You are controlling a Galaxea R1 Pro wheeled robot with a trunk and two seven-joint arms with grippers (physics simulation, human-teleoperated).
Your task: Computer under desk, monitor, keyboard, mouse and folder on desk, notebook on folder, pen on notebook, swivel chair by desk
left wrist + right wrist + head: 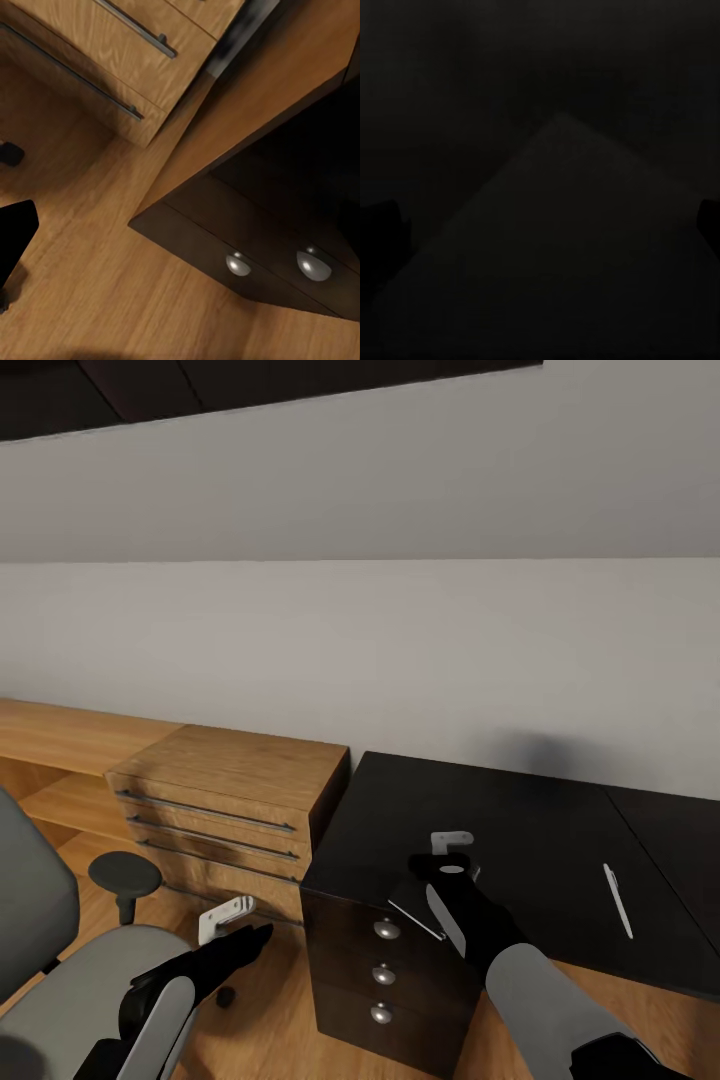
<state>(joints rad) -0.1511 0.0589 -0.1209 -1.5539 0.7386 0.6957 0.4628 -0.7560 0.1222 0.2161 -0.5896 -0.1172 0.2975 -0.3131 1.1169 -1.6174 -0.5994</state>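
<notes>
The black desk [530, 830] with round-knobbed drawers [255, 247] stands against the wall. A slim white pen [617, 900] lies on its right part. The thin dark grey notebook [413, 909] sits at the desk's front edge beside my right wrist. In the right wrist view it is a dim grey corner [562, 247]. My right gripper [452, 844] hovers over the desktop, fingertips [381, 225] wide apart, open. My left gripper [226, 918] hangs low and open between the swivel chair [85, 985] and the desk drawers. The computer, monitor, keyboard, mouse and folder are out of view.
A light wooden chest [235, 790] with bar handles [139, 30] stands against the desk's left side. A low wooden shelf [55, 740] runs along the wall further left. The chair's black armrest [125, 875] rises near my left arm, over wood floor [97, 285].
</notes>
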